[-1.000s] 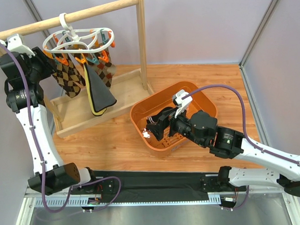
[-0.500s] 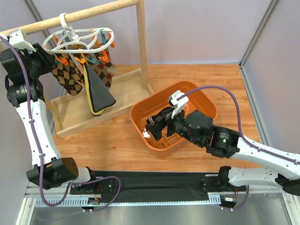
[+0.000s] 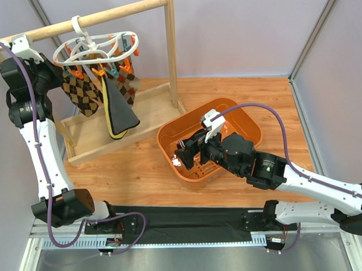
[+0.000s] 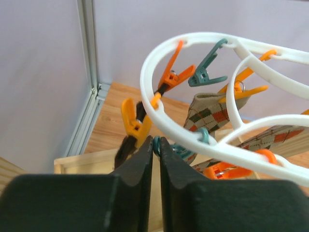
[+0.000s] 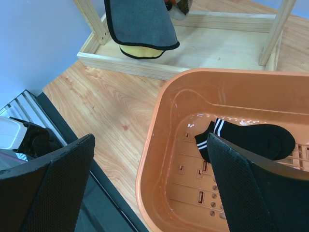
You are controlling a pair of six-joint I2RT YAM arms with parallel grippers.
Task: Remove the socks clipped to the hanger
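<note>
Top view: my left arm reaches up beside the wooden rail [image 3: 105, 14]. My left pincer [image 3: 55, 71] sits at the near-left edge of the hanger [image 3: 94, 46], a white ring hooked over the rail. Argyle socks [image 3: 81, 91] and a black-and-yellow sock [image 3: 117, 111] hang from its clips. My right pincer [image 3: 190, 150] hovers over the orange basket [image 3: 169, 149] on the surface, well apart from the hanger.

Left wrist view: my left pincer's fingers are narrow, almost together. They appear to pinch the tail of a grey-blue clip [image 4: 181, 151] just under the ring. An orange clip [image 4: 133, 123] dangles just beside them.

Right wrist view: my right pincer is wide and holds nothing. Below it, a black sock with white stripes [image 5: 256, 137] lies in the basket.

What could go wrong, as I judge it: my hold on the clip's tail is thin, so the clip may slip out and snap shut. A sideways tug may swing the hanger or lift its hook off the rail. A freed sock would drop onto the wooden tray [image 5: 207, 50], since nothing waits beneath it.
</note>
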